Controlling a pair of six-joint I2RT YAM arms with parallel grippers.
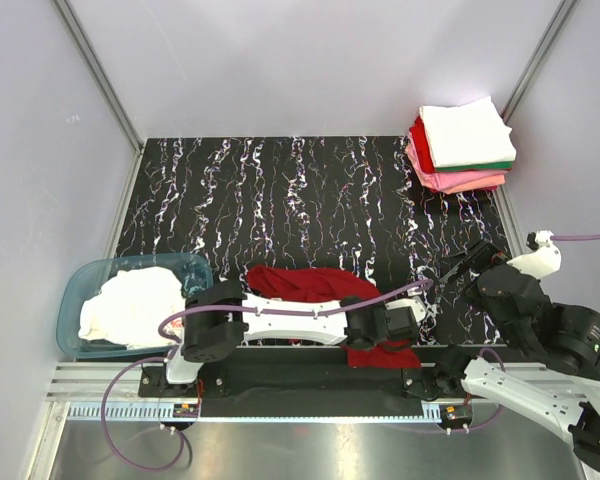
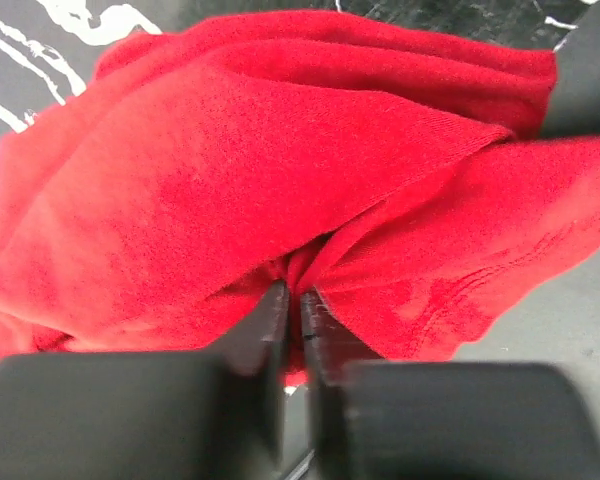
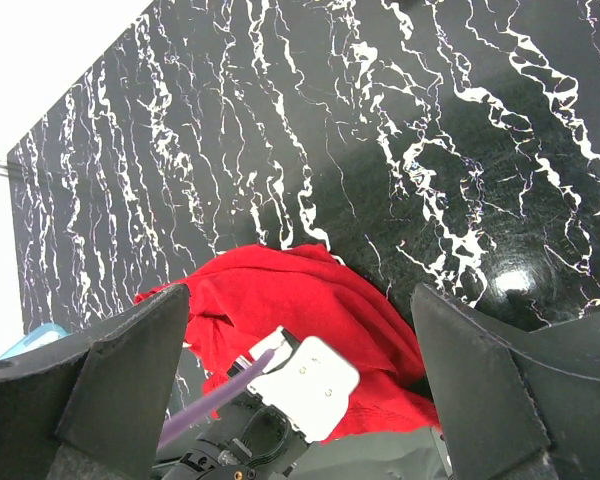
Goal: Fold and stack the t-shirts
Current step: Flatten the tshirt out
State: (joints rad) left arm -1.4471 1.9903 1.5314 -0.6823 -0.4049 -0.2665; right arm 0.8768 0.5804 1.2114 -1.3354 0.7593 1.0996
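Red t-shirt point(image 2: 230, 170) pinched in closed left hand point(image 2: 300, 296) w/ right hand point(image 3: 300, 300) open.

Bright even light, faint glare, near blur

Your arms shared one build: black joint housings linked by white shells. On your left arm point(image 1: 290, 322) a purple cable point(image 1: 390, 292) ran along the links and hung in loose loops; your right arm point(image 1: 525, 300) had a second purple cable point(image 1: 592, 237) at its white wrist cap point(image 1: 540, 262). Your left pincer point(image 2: 300, 295) showed slim matt black fingers, your right pincer point(image 3: 300, 300) broad, wedge-shaped black ones.
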